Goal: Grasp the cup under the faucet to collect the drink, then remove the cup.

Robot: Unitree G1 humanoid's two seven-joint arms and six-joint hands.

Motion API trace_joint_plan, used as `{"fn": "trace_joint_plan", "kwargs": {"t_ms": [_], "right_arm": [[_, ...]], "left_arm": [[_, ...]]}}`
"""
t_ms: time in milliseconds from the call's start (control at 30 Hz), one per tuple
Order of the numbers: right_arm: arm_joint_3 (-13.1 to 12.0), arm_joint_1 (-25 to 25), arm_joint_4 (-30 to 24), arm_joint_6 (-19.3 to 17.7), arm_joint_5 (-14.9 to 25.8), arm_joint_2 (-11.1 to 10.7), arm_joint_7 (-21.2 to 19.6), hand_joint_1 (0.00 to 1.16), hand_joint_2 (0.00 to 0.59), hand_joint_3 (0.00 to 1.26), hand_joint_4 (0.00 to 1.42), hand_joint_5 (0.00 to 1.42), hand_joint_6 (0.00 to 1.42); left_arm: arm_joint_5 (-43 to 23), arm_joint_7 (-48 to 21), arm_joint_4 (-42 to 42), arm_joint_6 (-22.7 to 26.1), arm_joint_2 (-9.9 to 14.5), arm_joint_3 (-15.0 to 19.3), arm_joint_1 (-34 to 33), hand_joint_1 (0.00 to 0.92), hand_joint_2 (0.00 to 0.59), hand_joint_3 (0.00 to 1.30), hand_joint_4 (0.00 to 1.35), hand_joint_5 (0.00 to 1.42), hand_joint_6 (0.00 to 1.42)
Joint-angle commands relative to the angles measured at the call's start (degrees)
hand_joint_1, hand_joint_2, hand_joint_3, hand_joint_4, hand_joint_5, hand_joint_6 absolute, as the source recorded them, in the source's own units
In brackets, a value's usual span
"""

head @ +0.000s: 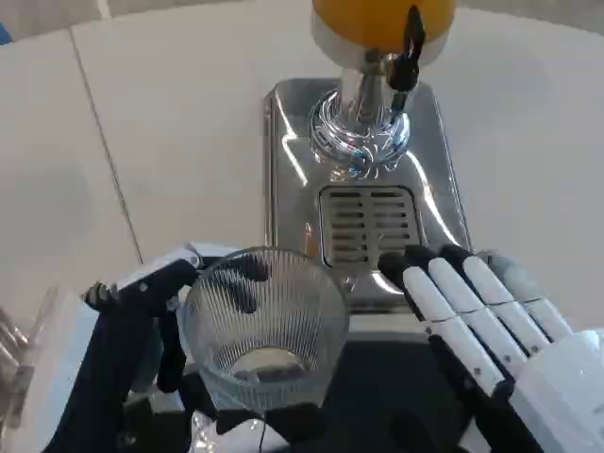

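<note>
Head view: left hand (pixel 142 321) fingers grip the cup (pixel 262 326); right hand (pixel 491 330) released, wrist cropped.

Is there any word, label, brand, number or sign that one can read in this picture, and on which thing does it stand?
None can be read.
Ribbed glass cup: no print shows.
Steel dispenser base, drip grille, black tap lever: no label shows, only reflections.
Left hand and right hand: no marking shows.

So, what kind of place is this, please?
Probably a drink station set up on a white table: a juice dispenser with a black tap, a metal drip tray, and a ribbed glass cup.
</note>
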Motion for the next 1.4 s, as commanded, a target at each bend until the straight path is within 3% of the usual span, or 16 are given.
{"fn": "trace_joint_plan", "kwargs": {"t_ms": [33,400,800,1100,1400], "right_arm": [[0.6,1.1,-0.7,-0.1,-0.8,0.0,-0.3,0.16,0.565,0.00,0.00,0.00,0.00],[1.1,0.5,-1.1,1.4,-1.1,0.2,0.0,0.17,0.565,0.00,0.00,0.00,0.00],[-3.3,3.6,-2.2,2.7,2.4,0.5,-1.0,0.18,0.564,0.00,0.00,0.00,0.00],[-5.2,3.1,-3.0,3.4,3.9,1.4,-0.4,0.18,0.563,0.00,0.00,0.00,0.00],[-5.2,2.7,-3.0,3.6,4.1,2.0,0.3,0.18,0.564,0.00,0.00,0.00,0.00]], "left_arm": [[-0.5,0.2,-0.3,-1.1,-0.8,-0.8,0.3,0.712,0.000,1.09,1.06,1.31,1.42],[-0.3,0.5,0.2,-0.1,-1.8,-0.5,0.1,0.712,0.000,1.09,1.04,1.31,1.42],[6.3,5.5,10.8,5.7,-4.7,-0.6,-13.1,0.712,0.000,1.09,1.04,1.31,1.42],[13.5,13.3,23.4,7.3,-6.6,-6.5,-24.5,0.712,0.000,1.09,1.04,1.31,1.42],[15.9,20.6,36.3,9.4,-6.8,-10.4,-35.0,0.712,0.000,1.09,1.04,1.31,1.42]]}}
